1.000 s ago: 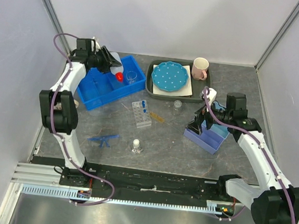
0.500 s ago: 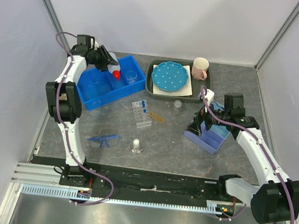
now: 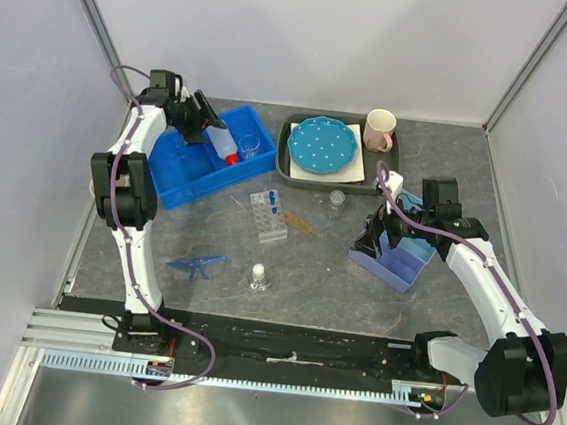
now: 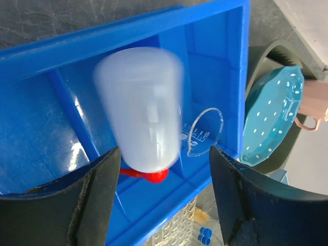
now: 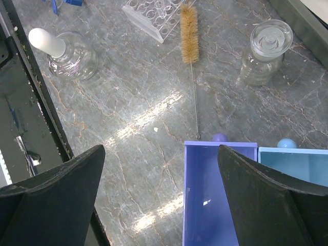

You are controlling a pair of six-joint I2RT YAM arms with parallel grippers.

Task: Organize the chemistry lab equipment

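The white squeeze bottle point(image 3: 222, 144) with a red nozzle is in the blue bin point(image 3: 182, 168), nozzle down. In the left wrist view it is blurred point(image 4: 141, 110). My left gripper point(image 3: 202, 115) point(image 4: 165, 152) hangs over it, open, jaws clear of the bottle. A glass beaker point(image 3: 249, 147) point(image 4: 205, 132) stands in the same bin. The test-tube rack point(image 3: 268, 216), blue clamp, stoppered flask point(image 3: 258, 276) point(image 5: 69, 56) and a lidded glass jar point(image 3: 337, 199) point(image 5: 264, 51) are on the table. My right gripper point(image 3: 372, 243) point(image 5: 161, 148) is open and empty.
A purple bin point(image 3: 389, 265) point(image 5: 215, 195) and a light blue bin point(image 5: 292, 159) sit under my right gripper. A brush point(image 5: 189, 25) lies by the rack. A dark tray point(image 3: 377, 164) at the back holds the dotted plate point(image 3: 322, 144) and a pink mug point(image 3: 379, 129).
My left gripper has let go of the squeeze bottle, which has dropped further into the blue bin. The right arm has barely moved.
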